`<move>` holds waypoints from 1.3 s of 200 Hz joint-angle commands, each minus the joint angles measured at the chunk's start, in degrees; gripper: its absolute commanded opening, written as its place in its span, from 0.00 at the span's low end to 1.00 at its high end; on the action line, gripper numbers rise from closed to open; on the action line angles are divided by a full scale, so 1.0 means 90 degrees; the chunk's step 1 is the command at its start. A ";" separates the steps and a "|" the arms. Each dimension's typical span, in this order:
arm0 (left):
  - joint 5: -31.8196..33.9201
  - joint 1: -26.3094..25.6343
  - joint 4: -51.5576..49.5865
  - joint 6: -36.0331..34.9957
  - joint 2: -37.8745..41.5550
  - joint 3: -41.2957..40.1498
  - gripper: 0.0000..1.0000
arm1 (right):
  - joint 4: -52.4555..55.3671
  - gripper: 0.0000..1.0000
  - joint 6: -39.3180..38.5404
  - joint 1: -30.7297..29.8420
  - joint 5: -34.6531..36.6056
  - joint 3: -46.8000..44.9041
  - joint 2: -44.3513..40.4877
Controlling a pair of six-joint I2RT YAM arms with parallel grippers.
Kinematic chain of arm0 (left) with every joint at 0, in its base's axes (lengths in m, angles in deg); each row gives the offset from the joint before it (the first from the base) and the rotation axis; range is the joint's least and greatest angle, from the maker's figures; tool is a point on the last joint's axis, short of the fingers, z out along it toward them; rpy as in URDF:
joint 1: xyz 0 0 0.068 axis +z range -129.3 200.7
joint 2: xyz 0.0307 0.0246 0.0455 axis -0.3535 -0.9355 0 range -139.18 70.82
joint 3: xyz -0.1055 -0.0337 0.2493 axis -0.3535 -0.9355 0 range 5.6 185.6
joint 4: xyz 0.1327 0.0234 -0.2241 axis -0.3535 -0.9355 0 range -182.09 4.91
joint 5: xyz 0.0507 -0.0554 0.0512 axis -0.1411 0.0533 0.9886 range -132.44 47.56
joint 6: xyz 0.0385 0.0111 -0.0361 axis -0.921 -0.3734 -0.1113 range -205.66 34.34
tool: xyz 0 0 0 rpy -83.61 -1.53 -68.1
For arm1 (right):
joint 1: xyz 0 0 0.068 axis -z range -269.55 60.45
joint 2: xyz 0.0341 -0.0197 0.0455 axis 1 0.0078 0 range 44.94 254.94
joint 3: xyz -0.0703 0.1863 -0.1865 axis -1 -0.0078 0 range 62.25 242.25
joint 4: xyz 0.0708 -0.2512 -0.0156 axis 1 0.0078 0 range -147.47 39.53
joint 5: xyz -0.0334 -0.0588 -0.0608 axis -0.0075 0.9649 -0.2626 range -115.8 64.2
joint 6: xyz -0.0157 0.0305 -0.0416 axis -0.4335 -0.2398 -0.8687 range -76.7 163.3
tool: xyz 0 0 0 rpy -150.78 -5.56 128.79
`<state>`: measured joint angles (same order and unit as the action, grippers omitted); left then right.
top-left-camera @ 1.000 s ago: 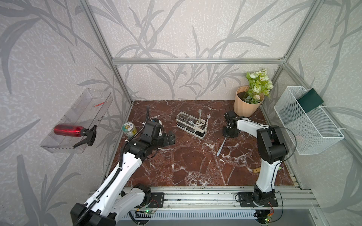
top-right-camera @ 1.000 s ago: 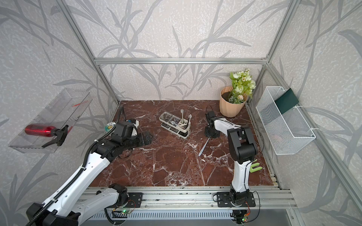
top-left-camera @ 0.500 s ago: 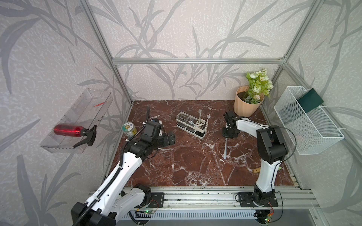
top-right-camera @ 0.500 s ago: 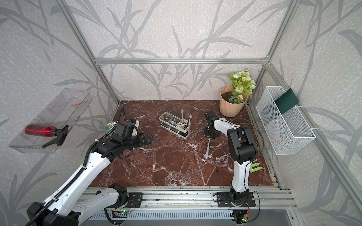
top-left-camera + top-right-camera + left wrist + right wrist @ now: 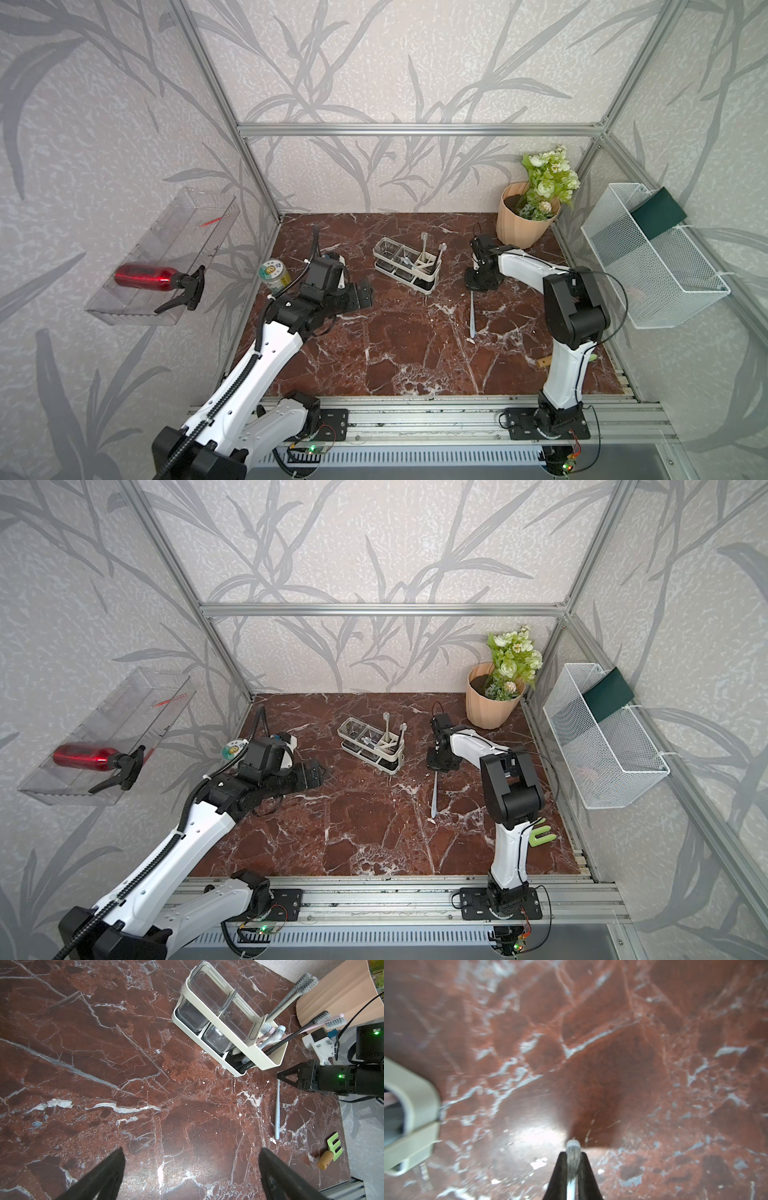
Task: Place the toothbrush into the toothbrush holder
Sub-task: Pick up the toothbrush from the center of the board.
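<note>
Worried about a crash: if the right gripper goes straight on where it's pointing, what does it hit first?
The marble tabletop: the right gripper, shut on the toothbrush, points down at it, seemingly almost touching.

- Right gripper [image 5: 572, 1153]: two dark fingers [image 5: 560, 1172] pressed in on either side of a brush head. Only their tapering tips are in view.
- Toothbrush [image 5: 573, 1147]: grey-white bristled head clamped between the gripper's fingers. Its rounded end pokes just past the tips, and a pale neck runs back between them.
- Toothbrush holder [image 5: 415, 1093]: rounded cream corner, off to one side of the gripper and well apart from it. Interior blurred.
- Table [image 5: 612, 1043]: red-brown marble with white veins, lying beyond the gripper. Soft focus.
- Shadow [image 5: 608, 1095]: dark patch on the table just ahead of the gripper tips, with a bright glare [image 5: 537, 1134] beside it.
</note>
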<state>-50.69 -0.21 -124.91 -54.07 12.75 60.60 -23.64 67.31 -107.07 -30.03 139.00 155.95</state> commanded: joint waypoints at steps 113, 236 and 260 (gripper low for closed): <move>-0.0557 -0.1586 0.2097 0.1339 0.0095 -0.0924 0.98 | -0.0217 0.00 0.0110 -0.0124 -0.0705 -0.0426 -0.1711; -0.0515 -0.3516 0.5279 0.2430 -0.2035 -0.0914 0.91 | -0.0035 0.00 0.0498 -0.0506 -0.1264 -0.0142 -0.2288; -0.0484 -0.3718 0.5501 0.2560 -0.2432 -0.0734 0.89 | -0.0076 0.00 0.0620 -0.0522 -0.1427 -0.0119 -0.2416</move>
<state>-55.96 -32.25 -81.10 -33.26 -6.83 51.05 -25.17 71.31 -111.49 -41.05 135.81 137.52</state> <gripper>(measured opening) 0.899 0.110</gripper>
